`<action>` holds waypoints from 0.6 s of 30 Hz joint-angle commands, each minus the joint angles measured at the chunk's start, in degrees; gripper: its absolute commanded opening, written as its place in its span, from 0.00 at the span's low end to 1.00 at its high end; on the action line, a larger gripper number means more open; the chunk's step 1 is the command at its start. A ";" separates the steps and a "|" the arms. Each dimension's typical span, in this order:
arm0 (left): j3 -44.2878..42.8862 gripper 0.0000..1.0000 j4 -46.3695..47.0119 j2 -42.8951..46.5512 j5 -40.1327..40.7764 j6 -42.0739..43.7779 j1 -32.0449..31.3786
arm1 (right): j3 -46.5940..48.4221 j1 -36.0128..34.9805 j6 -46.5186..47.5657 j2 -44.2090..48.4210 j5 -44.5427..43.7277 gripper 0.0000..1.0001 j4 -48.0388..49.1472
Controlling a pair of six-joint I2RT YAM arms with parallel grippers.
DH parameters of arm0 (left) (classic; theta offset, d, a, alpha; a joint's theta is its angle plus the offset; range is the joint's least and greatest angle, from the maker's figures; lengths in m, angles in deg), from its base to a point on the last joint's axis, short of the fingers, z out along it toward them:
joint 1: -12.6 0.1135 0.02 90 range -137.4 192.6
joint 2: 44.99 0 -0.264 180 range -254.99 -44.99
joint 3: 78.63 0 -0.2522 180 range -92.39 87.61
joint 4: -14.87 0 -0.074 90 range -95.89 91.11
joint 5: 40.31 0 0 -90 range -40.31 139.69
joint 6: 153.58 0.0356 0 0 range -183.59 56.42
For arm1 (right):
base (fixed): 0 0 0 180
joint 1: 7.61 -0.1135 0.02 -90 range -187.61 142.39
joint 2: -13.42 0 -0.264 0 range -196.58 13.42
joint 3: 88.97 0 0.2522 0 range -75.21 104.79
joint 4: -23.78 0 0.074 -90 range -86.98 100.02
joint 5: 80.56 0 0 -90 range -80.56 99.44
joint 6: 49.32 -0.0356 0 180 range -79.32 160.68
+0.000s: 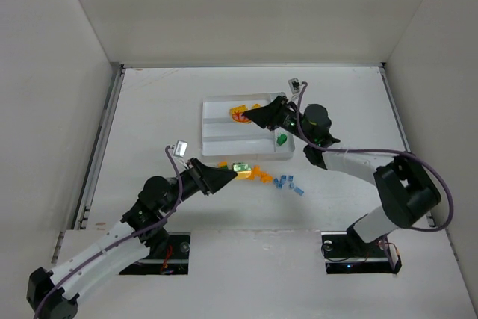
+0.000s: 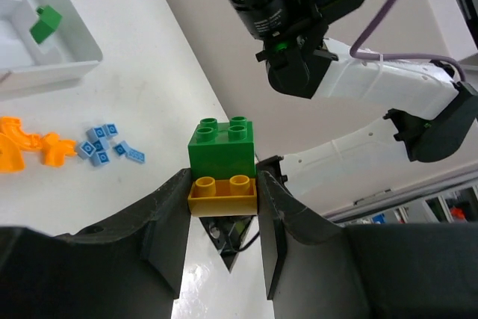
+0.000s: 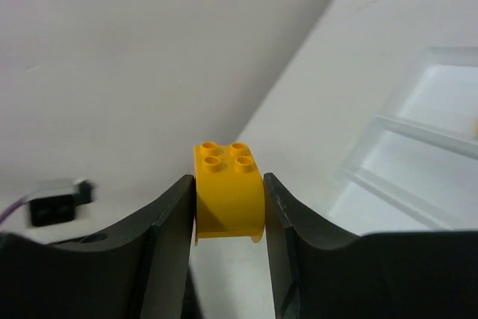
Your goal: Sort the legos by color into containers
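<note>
My left gripper is shut on a yellow brick with a green brick stuck to it, held well above the table near the tray's front edge. My right gripper is shut on a yellow-orange curved brick and hangs over the white tray's far section. A few orange and yellow bricks lie in that far section. Green bricks lie in the tray's narrow right section.
Loose orange bricks and tiny pale blue bricks lie on the table in front of the tray; they also show in the left wrist view. A small orange brick lies by my left gripper. White walls enclose the table.
</note>
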 commanded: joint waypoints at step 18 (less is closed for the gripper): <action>3.35 0.13 0.54 -2.23 7.38 -4.29 16.22 | 52.33 -1.36 16.19 -37.04 -17.89 0.36 -48.01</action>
